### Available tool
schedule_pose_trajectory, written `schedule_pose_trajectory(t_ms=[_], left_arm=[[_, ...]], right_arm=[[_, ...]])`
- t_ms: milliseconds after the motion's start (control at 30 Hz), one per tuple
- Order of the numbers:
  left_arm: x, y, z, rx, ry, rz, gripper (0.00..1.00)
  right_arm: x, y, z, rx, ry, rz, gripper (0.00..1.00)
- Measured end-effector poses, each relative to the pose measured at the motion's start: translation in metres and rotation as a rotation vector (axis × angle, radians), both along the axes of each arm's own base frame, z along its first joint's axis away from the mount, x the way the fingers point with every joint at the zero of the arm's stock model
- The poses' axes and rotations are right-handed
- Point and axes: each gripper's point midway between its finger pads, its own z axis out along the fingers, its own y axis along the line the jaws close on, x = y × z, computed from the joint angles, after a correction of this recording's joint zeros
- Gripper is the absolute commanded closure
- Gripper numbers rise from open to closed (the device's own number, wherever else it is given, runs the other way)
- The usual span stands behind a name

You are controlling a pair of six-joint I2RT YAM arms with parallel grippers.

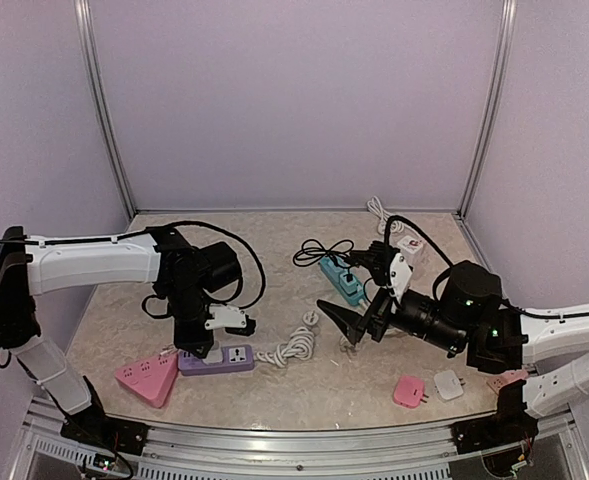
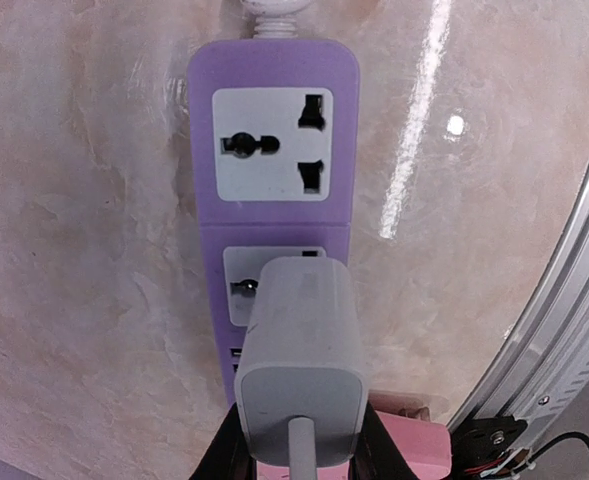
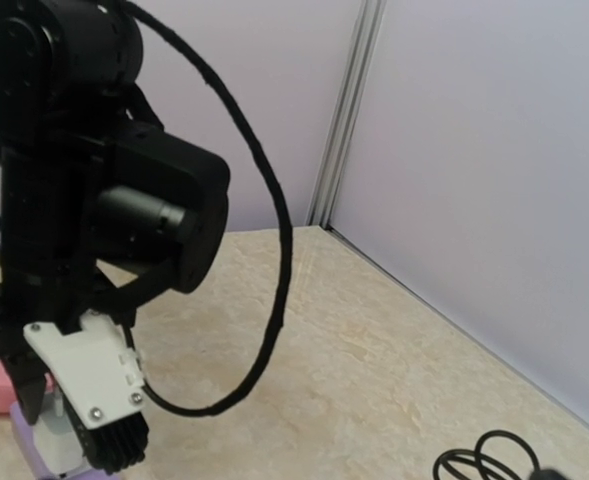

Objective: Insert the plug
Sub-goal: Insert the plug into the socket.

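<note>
Bright, even light; my left wrist view catches glare streaks right of the purple power strip (image 2: 274, 60), edges bowed.

Marbled table (image 1: 324, 395), purple power strip (image 1: 229, 360), teal strip (image 1: 342, 282), pink triangular socket (image 1: 146, 380)

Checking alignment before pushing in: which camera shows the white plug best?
Left wrist: the white plug sits close up, over the lower socket of the purple strip. Top external shows only a sliver under the left arm; right wrist, a corner behind it.

Plug (image 2: 299, 350) prongs hidden — lower socket (image 2: 236, 272) partly covered by it.
</note>
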Motion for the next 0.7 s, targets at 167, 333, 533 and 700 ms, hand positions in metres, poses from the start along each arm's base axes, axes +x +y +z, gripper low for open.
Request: schedule_pose_trajectory(t_ms=[167, 333, 533, 700], left_arm=[[0.004, 0.003, 0.000, 0.014, -0.017, 0.000, 1.00], [0.003, 0.001, -0.002, 0.006, -0.014, -0.003, 1.00], [-0.003, 0.001, -0.019, 0.016, 0.020, -0.016, 1.00], [-0.005, 0.004, -0.024, 0.054, 0.055, -0.018, 1.00]], right_arm=[[-0.001, -0.003, 0.006, 0.014, -0.006, 0.000, 0.00], [-0.001, -0.003, 0.006, 0.012, -0.011, 0.000, 0.00], [-0.002, -0.003, 0.006, 0.012, -0.012, 0.004, 0.00], [-0.004, -0.005, 0.009, 0.020, -0.012, 0.010, 0.00]])
